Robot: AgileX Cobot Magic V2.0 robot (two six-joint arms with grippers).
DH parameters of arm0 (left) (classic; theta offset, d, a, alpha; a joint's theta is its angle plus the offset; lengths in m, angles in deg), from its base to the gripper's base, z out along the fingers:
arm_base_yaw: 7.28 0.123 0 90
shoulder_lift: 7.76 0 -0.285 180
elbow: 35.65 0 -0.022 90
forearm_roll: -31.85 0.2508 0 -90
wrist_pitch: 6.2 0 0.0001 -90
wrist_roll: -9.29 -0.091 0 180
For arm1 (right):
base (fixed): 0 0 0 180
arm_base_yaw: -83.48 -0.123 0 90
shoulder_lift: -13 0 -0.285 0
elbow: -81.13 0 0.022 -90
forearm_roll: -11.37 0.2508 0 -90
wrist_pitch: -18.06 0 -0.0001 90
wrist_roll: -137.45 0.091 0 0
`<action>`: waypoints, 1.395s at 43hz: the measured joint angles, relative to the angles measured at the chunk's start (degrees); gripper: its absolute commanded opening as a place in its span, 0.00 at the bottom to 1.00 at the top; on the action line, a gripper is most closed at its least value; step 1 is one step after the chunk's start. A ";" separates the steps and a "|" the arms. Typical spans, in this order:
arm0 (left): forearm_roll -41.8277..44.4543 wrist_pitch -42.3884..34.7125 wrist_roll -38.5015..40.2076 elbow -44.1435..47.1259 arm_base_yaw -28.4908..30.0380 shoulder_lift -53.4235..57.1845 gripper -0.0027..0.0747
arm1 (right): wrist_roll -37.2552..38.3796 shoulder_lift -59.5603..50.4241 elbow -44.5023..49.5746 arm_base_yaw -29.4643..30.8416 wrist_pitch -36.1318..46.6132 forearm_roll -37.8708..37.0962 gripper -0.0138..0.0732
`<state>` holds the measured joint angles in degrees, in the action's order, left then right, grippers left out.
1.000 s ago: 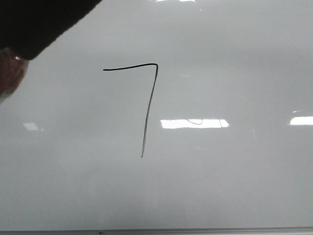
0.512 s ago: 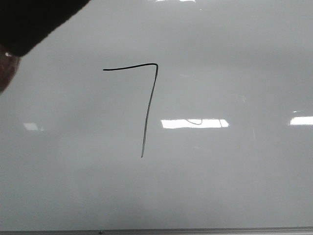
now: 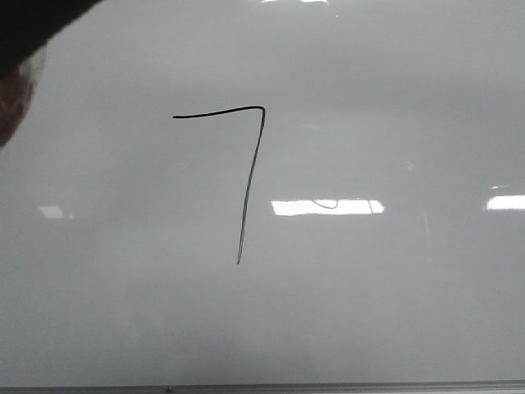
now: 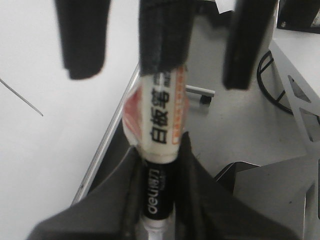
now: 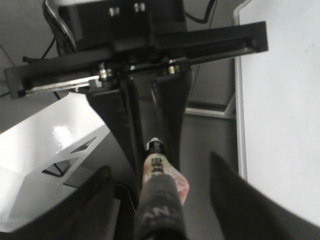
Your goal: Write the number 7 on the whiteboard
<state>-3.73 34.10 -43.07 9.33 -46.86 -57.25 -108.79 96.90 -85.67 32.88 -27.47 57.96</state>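
The number 7 [image 3: 250,164] is drawn in thin black line on the whiteboard [image 3: 394,312], sitting a little toward 10 o'clock from the middle of the front view. Its top stroke is slightly curved and runs toward 3 o'clock, then turns sharply into a long downstroke that slants a touch toward 7 o'clock and thins out at its end. The board is glossy and pale grey. 2 bright glare patches [image 3: 326,207] lie toward 3 o'clock, beside the lower half of the downstroke but apart from it, and a thin grey frame edge [image 3: 328,386] runs along 6 o'clock.

My left gripper [image 4: 160,157] has its jaws clamped on a whiteboard marker [image 4: 161,120], 1 dark pad pressed to each side of the black band that reads "deli". The barrel above that is white with black Chinese characters and orange trim, and the far end is covered in a dark sleeve [image 4: 165,35].

My right gripper [image 5: 159,165] has its jaws spread wide. That sleeved end lies between them, and I see a gap on both sides.

In the front view a dark blurred shape [image 3: 33,20] fills the corner at 10 o'clock, well apart from the 7, with a reddish blur just under it at the edge
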 measured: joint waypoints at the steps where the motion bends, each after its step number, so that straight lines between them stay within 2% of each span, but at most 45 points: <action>1: 0.00 -0.13 0.18 0.00 0.00 -0.10 0.01 | 0.28 -0.35 0.00 0.00 0.15 0.00 0.89; 6: 1.79 -1.06 3.21 0.00 1.37 -1.53 0.01 | 3.53 -3.00 0.00 1.73 0.52 -0.37 0.88; 13: 10.51 -2.46 12.23 0.00 6.78 -6.31 0.01 | 10.25 -10.16 2.37 8.10 0.99 -2.87 0.85; 16: 12.55 -3.37 16.09 -0.65 10.47 -8.60 0.01 | 13.13 -14.05 5.62 11.37 1.37 -3.91 0.76; 20: 13.29 -4.85 20.54 -2.41 16.91 -11.27 0.01 | 16.20 -20.12 11.92 15.88 2.87 -4.50 0.60; 24: 13.42 -6.59 22.43 -3.98 24.45 -13.66 0.01 | 18.47 -26.64 19.09 20.12 5.22 -4.84 0.42; 28: 13.42 -9.53 23.12 -4.55 31.55 -16.04 0.01 | 21.02 -32.94 25.48 23.68 7.21 -4.97 0.21; 32: 13.42 -12.81 23.34 -4.69 38.21 -18.70 0.01 | 23.48 -39.64 31.35 27.04 8.58 -4.97 0.07; 35: 13.50 -14.94 23.58 -4.78 42.28 -21.52 0.01 | 24.66 -44.12 35.02 28.86 9.48 -4.97 0.09; 39: 13.50 -17.32 23.67 -4.78 44.92 -25.47 0.01 | 25.48 -49.28 38.60 30.39 10.61 -4.97 0.09; 54: 12.15 -29.66 23.67 -4.82 45.47 -37.08 0.01 | 25.57 -53.53 41.76 31.01 12.40 -4.97 0.09; 60: 11.94 -31.14 23.67 -4.82 45.47 -39.71 0.13 | 25.57 -53.53 41.76 31.01 12.53 -4.97 0.09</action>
<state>8.21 2.96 -19.40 4.51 -1.38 -96.96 -83.22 43.37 -43.90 63.89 -14.94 53.00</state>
